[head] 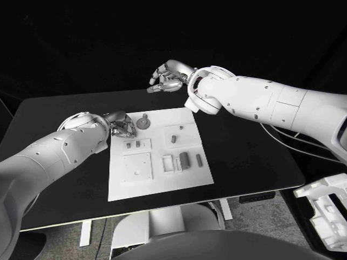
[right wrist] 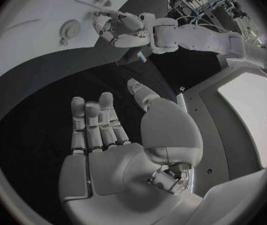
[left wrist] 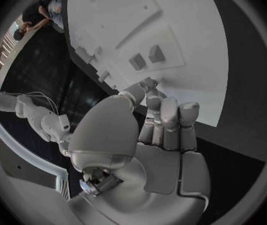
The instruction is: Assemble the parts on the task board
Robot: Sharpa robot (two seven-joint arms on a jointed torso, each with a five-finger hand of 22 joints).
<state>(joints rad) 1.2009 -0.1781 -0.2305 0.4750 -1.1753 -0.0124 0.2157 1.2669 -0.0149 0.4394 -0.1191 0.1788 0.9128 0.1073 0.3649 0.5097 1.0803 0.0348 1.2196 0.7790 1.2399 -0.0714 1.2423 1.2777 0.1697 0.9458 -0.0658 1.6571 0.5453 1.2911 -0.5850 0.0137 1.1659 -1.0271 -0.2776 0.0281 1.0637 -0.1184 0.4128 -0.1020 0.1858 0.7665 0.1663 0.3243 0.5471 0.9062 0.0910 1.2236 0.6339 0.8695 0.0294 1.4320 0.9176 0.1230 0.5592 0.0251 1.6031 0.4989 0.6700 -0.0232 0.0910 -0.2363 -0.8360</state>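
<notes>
1. The white task board (head: 162,179) lay in the middle of the black table (head: 244,157), with the robot's two hands at its far end.
2. The left hand (head: 120,124) sat at the board's far left corner, fingers curled inward; from the left wrist view its fingers (left wrist: 170,116) pointed together toward the board's edge, and whether they pinched anything could not be told.
3. A round grey part (head: 143,122) lay on the board just beside that left hand, close to its fingertips; whether they touched it could not be told.
4. The right hand (head: 167,77) hovered beyond the board's far edge, well apart from every part, fingers loosely curled in the head view; the right wrist view showed its fingers (right wrist: 91,125) extended side by side with nothing in them.
5. Near the board's left edge, two small dark parts (head: 131,144) stood in a raised plate, and a slim part (head: 173,139) lay to their right.
6. Toward the board's near right, a dark oblong part (head: 184,160) rested beside a thinner one (head: 199,160).
</notes>
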